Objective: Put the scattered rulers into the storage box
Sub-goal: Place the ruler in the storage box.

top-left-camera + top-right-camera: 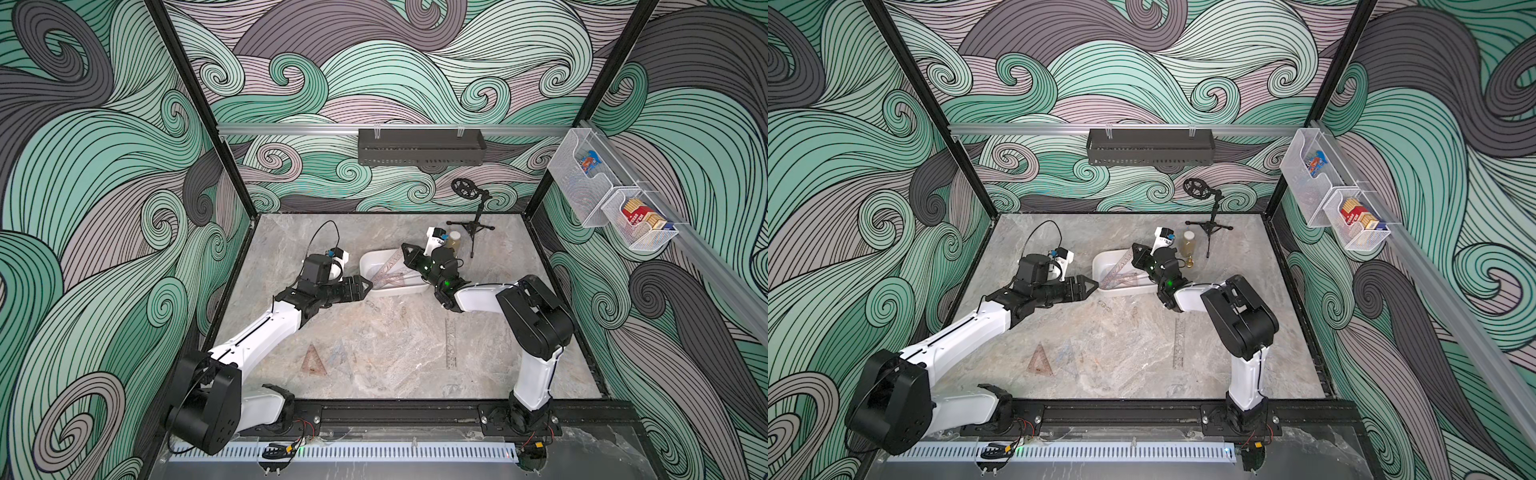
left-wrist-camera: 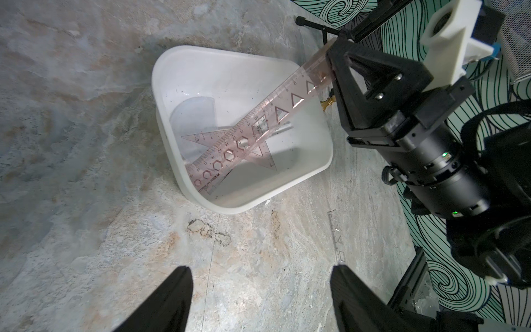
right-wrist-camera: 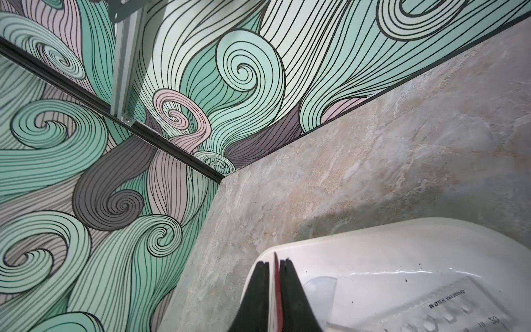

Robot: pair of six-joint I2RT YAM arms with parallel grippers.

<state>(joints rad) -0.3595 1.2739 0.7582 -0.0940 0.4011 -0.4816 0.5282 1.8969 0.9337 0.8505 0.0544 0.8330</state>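
The white storage box stands mid-table. A reddish straight ruler slants into it, low end on the floor of the box and high end between the fingers of my right gripper. The jaws stand slightly apart, with a thin slit beside the ruler's edge. A reddish set square and a clear protractor lie in the box. My left gripper hangs open and empty just beside the box. On the table lie a reddish set square, a bluish one and a clear ruler.
A small bottle and a black tripod stand are just behind my right arm. A black perforated tray hangs on the back wall. White mesh baskets hang on the right wall.
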